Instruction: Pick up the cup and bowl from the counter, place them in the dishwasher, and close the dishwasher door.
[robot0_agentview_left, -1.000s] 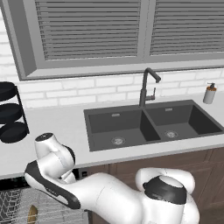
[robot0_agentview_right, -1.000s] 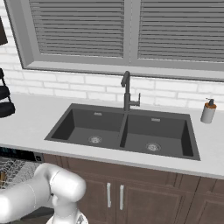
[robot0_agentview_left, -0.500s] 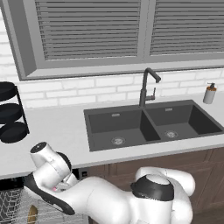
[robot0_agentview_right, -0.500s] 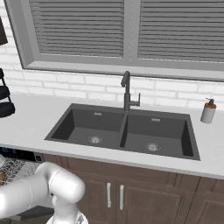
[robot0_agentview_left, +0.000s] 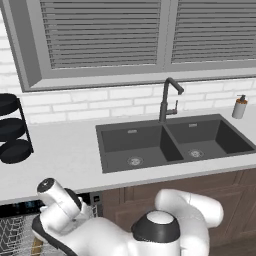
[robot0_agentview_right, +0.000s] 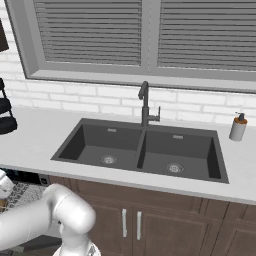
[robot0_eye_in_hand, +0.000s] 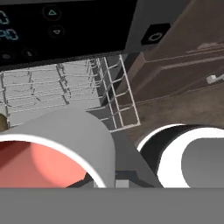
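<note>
The cup (robot0_eye_in_hand: 57, 148), white with a coral inside, fills the lower left of the hand view right at my gripper (robot0_eye_in_hand: 117, 178), which is shut on its wall. Beyond it lies the dishwasher's silver wire rack (robot0_eye_in_hand: 65, 87), under the black control strip (robot0_eye_in_hand: 65, 30) with lit marks. In the left base view my hand (robot0_agentview_left: 55, 220) hangs low in front of the open dishwasher (robot0_agentview_left: 15, 232), below the counter (robot0_agentview_left: 65, 155). A tan-brown bit at the rack's edge (robot0_eye_in_hand: 2, 121) looks like the bowl (robot0_agentview_left: 36, 246). The dishwasher door is partly in view.
A dark double sink (robot0_agentview_left: 165, 142) with a black faucet (robot0_agentview_left: 167, 100) is set into the counter. A soap dispenser (robot0_agentview_right: 238, 127) stands at the far right. A black tiered stand (robot0_agentview_left: 12, 127) is at the left. Brown cabinets (robot0_agentview_right: 150, 220) run under the sink.
The arm has sunk lower and to the left, bringing the hand down from counter height to the front of the open dishwasher. The gripper stays shut.
</note>
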